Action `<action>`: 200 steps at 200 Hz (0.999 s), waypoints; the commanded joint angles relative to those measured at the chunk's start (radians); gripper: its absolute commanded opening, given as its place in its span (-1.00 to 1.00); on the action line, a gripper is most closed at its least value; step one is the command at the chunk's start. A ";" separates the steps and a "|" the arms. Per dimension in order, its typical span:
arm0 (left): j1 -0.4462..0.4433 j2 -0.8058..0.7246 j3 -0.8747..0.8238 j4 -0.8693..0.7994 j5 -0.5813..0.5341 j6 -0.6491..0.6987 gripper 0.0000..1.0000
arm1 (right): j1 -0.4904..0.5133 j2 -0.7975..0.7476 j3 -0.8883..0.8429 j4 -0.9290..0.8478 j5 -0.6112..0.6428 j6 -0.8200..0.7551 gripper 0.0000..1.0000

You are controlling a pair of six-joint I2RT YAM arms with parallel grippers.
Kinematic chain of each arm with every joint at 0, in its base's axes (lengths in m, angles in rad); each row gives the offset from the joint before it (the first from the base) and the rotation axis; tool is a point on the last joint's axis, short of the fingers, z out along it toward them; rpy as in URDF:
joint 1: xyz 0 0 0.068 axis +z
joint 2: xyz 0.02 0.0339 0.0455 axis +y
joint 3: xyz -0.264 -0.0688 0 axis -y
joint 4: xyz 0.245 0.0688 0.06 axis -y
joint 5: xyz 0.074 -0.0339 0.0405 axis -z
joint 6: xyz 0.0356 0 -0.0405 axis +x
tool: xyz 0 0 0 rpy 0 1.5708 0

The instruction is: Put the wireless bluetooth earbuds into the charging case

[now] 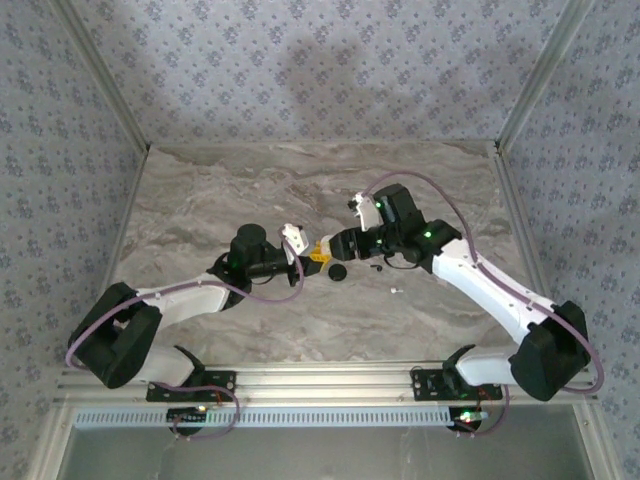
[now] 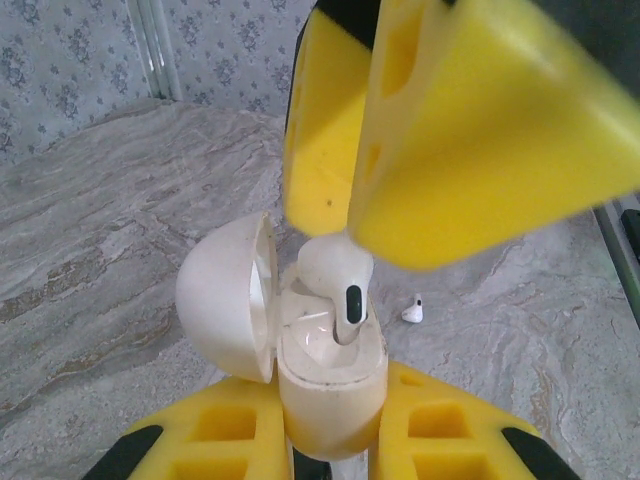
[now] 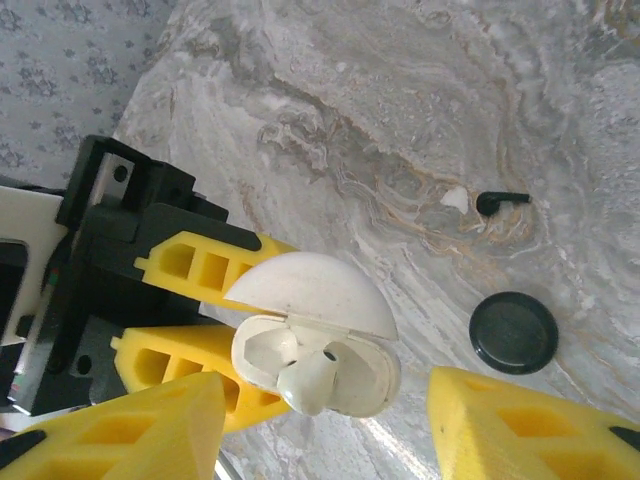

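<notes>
From where I stand, the table (image 1: 200,190) is grey-veined marble, matte and flat. It is closed in on three sides by walls (image 1: 300,60) papered in a small blue flower print. A metal post (image 1: 538,75) runs up at the back right corner, and a ribbed metal rail (image 1: 320,378) lines the near edge where the arms are bolted.

Both arms meet near the middle of the table, well apart from every wall, with broad marble behind them and to either side.

The left gripper (image 2: 335,425) is clamped on the case (image 2: 330,385) and holds it up off the marble. The lid (image 2: 222,300) is swung open to the side. One earbud (image 2: 335,275) sits stem-down in the case, its head standing proud of the rim.

The right gripper (image 3: 325,395) hangs just over it. Its jaws are parted, one yellow finger (image 3: 130,430) on each side of the case.

The second earbud (image 2: 412,312) lies on the marble near the case. A black disc (image 3: 513,332) lies flat just beside the grippers.
</notes>
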 commanded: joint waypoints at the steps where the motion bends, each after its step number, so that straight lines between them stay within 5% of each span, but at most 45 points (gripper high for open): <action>1: -0.010 -0.005 0.005 0.031 0.026 0.003 -0.90 | -0.009 -0.067 0.016 -0.023 0.006 0.017 0.00; 55: -0.009 -0.016 0.009 0.014 0.022 0.011 -0.90 | -0.002 -0.119 -0.073 0.060 -0.031 0.145 -0.45; 200: -0.010 -0.027 0.012 -0.002 0.018 0.017 -0.90 | 0.006 -0.028 -0.109 0.146 -0.085 0.188 -0.60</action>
